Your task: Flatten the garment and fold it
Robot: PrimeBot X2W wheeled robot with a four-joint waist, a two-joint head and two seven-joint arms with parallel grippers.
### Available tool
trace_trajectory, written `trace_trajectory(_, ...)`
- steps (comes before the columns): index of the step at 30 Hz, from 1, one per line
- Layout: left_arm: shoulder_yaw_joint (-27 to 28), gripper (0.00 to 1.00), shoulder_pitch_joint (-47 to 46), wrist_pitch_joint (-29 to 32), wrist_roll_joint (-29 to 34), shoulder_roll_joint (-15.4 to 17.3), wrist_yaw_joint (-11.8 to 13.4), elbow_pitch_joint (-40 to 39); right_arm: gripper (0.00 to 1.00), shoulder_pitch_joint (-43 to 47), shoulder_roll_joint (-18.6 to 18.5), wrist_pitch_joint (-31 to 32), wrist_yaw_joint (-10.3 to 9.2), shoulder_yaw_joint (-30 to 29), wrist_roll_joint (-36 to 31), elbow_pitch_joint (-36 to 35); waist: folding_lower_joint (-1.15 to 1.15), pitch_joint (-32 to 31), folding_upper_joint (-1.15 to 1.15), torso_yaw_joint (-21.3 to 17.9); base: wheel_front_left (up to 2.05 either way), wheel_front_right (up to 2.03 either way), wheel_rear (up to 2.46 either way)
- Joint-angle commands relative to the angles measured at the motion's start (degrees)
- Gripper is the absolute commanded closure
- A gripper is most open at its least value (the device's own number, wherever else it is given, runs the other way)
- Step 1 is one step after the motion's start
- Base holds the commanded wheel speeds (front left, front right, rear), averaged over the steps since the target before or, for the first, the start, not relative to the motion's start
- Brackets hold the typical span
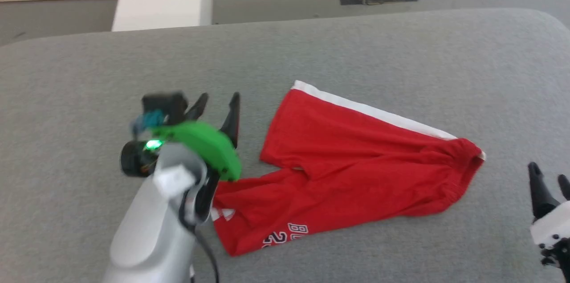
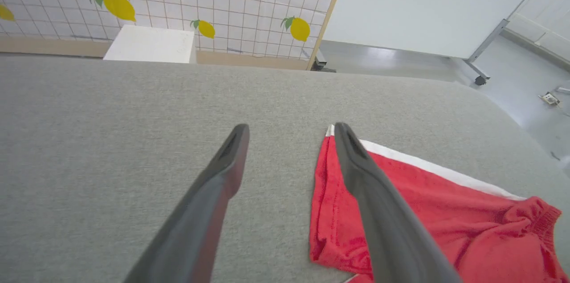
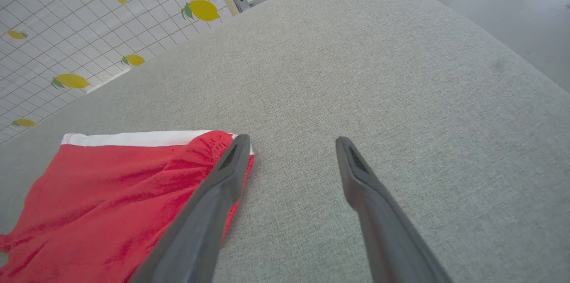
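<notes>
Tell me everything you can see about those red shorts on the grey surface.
The red shorts look like soft, thin fabric, with a white side stripe, a gathered waistband and white lettering near one leg hem. They lie spread but wrinkled on the grey cushioned surface, legs apart, waistband toward the robot's right. The open left pincer and open right pincer grip nothing.

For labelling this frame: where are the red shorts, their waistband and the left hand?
red shorts (image 1: 347, 140), head view, middle of the upper leg.
waistband (image 1: 463, 171), head view, its gathered red edge.
left hand (image 1: 220, 96), head view, midway between its fingertips.
</notes>
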Motion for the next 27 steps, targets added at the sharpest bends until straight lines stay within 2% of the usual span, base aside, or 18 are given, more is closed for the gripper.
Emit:
trace_trajectory(1, -0.8, 0.0, -2.28, 3.72, -0.73, -0.57, 0.52, 2.65, 0.0, 0.3, 0.05, -0.82, -0.08, 0.92, 0.71, -0.01, 0.0, 1.2, 0.0, -3.03, 0.0, 0.0, 0.0)
trace_trajectory(6, -5.29, 0.0, -5.9, 19.19, -1.29, -0.74, 0.17, 11.73, 0.0, 0.35, 0.06, -2.03, -0.08, 3.63, 1.56, 0.57, 0.0, 2.39, 0.0, -5.84, 0.0, 0.0, 0.0)
trace_trajectory(10, -6.41, 0.0, -6.47, 23.08, -1.94, -1.03, -0.05, 14.63, 0.0, 0.43, 0.06, -2.38, -0.08, 4.63, 1.62, 1.14, 0.0, 3.11, 0.0, -6.19, 0.0, 0.0, 0.0)
trace_trajectory(11, -6.8, 0.2, -6.62, 23.39, -1.78, -1.05, -0.12, 15.44, 0.0, 0.42, 0.06, -2.57, -0.08, 4.77, 1.7, 1.28, 0.0, 3.32, 0.0, -6.06, 0.0, 0.0, 0.0)
trace_trajectory(13, -7.15, 1.0, -6.79, 23.36, -1.96, -1.2, -0.65, 16.26, 0.0, 0.26, 0.07, -2.84, -0.08, 5.04, 1.79, 1.5, 0.0, 3.53, 0.0, -5.72, 0.0, 0.0, 0.0)
trace_trajectory(16, -6.47, 1.0, -7.11, 21.51, -3.98, -2.08, -2.18, 16.25, 0.0, 0.0, 0.07, -3.18, -0.08, 5.52, 1.64, 1.88, 0.0, 3.59, 0.0, -4.49, 0.0, 0.0, 0.0)
trace_trajectory(20, -3.03, 1.0, -6.73, 16.89, -6.92, -2.6, -1.95, 14.13, 0.0, -0.47, 0.07, -3.4, -0.08, 6.57, 1.44, 2.34, 0.0, 2.98, 0.0, -2.91, 0.0, 0.0, 0.0)
trace_trajectory(23, 0.51, 1.0, -3.7, 13.46, -9.01, -1.92, -0.86, 10.32, 0.0, -0.68, 0.07, -3.41, -0.08, 7.37, 1.42, 2.52, 0.0, 2.3, 0.0, -1.89, 0.0, 0.0, 0.0)
trace_trajectory(27, 5.2, 1.0, 5.22, 10.57, -11.04, 0.06, 2.09, 2.21, 0.0, -0.36, 0.07, -3.21, -0.08, 7.48, 1.09, 2.43, 0.0, 1.32, 0.0, 0.2, 0.0, 0.0, 0.0)
